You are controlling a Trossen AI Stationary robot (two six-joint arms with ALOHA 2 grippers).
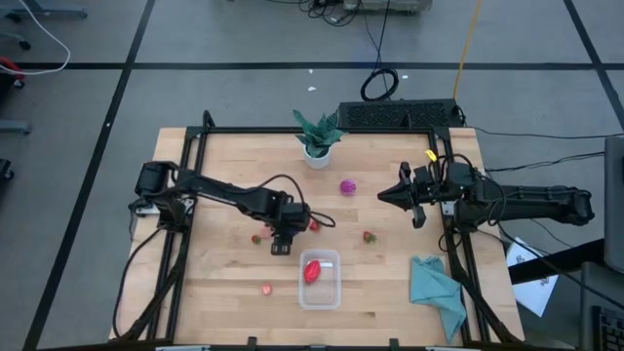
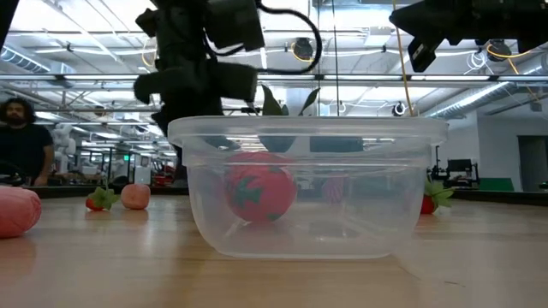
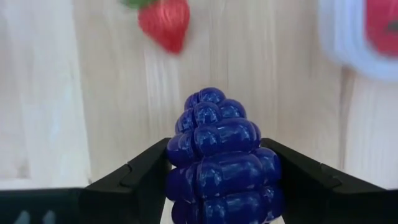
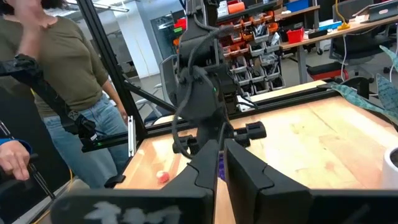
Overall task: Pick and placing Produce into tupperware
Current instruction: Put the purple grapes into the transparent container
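High view: one red toy fruit [image 1: 312,270] lies inside the clear rectangular plastic tupperware [image 1: 331,292]; that is the only piece placed so far. The left gripper [image 1: 283,244] hangs just behind the container's far left corner. In the left wrist view its dark fingers [image 3: 134,177] stand on either side of a dark purple, knobbly toy berry [image 3: 217,155]; whether they press it or are letting go cannot be told.

Pieces left on the light wooden table [image 1: 224,195]:
- a red toy strawberry [image 1: 314,224] just beside the left gripper, toward the right arm;
- a small red piece [image 1: 257,238] just on its other side;
- a magenta round piece [image 1: 347,186] farther off, near the potted plant [image 1: 317,136];
- a red strawberry [image 1: 370,236] between the two grippers;
- a pinkish piece [image 1: 266,289] left of the container.

The right gripper [image 1: 383,198] waits clenched and empty, well apart, over the table's right side.

Room for moving: in my judgement the path from the left gripper to the container's open mouth is short and unobstructed; the near rim is the only edge to clear. The crumpled teal cloth [image 1: 436,288] lies well clear.
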